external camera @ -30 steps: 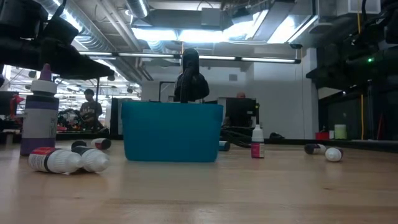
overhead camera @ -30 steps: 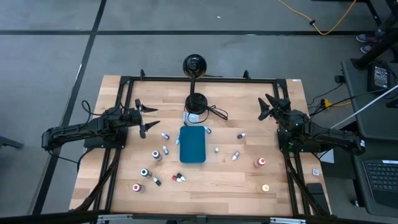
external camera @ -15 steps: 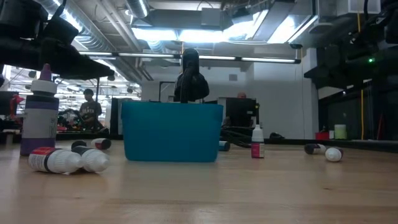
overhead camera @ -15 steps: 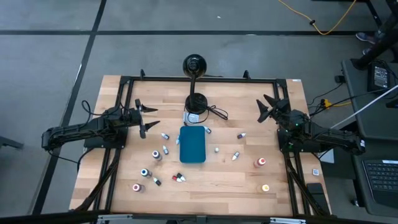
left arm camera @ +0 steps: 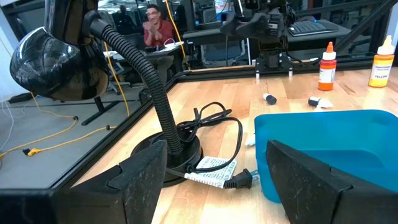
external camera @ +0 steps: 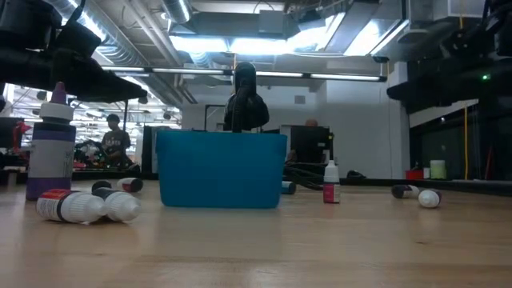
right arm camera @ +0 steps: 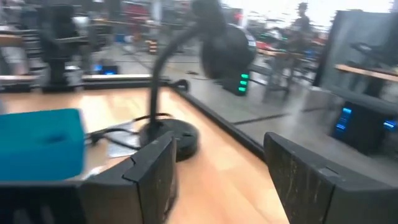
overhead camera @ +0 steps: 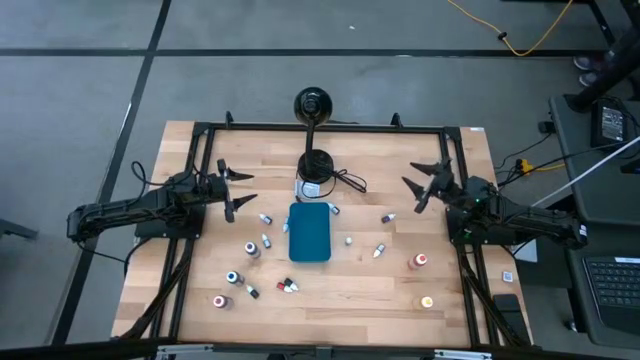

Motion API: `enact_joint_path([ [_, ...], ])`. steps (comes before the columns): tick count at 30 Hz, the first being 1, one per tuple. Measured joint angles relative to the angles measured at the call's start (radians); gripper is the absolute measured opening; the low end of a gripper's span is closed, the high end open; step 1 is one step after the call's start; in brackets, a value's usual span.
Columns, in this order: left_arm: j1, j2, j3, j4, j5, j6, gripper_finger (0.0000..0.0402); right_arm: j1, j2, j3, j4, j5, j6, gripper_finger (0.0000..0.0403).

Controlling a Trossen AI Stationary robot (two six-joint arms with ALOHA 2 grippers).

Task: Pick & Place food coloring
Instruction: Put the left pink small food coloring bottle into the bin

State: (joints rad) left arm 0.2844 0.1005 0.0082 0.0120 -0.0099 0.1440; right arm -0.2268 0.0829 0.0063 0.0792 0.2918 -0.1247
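Nearest the low camera, two bottles (external camera: 84, 206) lie on their sides on the bench (external camera: 264, 248), with a tall purple-labelled one (external camera: 50, 156) upright beside them. Behind sits the teal tray (overhead camera: 310, 232) at mid-bench — nothing shows inside it from above. The rest of the food coloring is scattered around it: a few bottles left of the tray (overhead camera: 258, 243), a white-capped pair (overhead camera: 288, 286) just in front of it, several (overhead camera: 380, 250) to its right, and red (overhead camera: 420, 260) and orange (overhead camera: 427, 301) caps nearer the right arm. Farther back stands a lamp (overhead camera: 314, 165).

The left hand (overhead camera: 231, 190) hovers at the bench's left, fingers spread, holding nothing. The right hand (overhead camera: 428, 185) hangs high at the right, also wide open and empty.

This looks like the reach step, no bottle picked yet. Next, one hand must drop over a single bottle and close on it — the lying ones may roll.
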Motion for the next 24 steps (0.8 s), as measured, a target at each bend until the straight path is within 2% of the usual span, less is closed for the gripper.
enact_joint_path([
  [13,0.0,0.0,0.0,0.0,0.0,0.0,0.0269,0.0,0.0,0.0,-0.002,-0.284,0.043,0.0244],
  [24,0.0,0.0,0.0,0.0,0.0,0.0,0.0269,0.0,0.0,0.009,0.013,-0.294,0.216,0.0244],
])
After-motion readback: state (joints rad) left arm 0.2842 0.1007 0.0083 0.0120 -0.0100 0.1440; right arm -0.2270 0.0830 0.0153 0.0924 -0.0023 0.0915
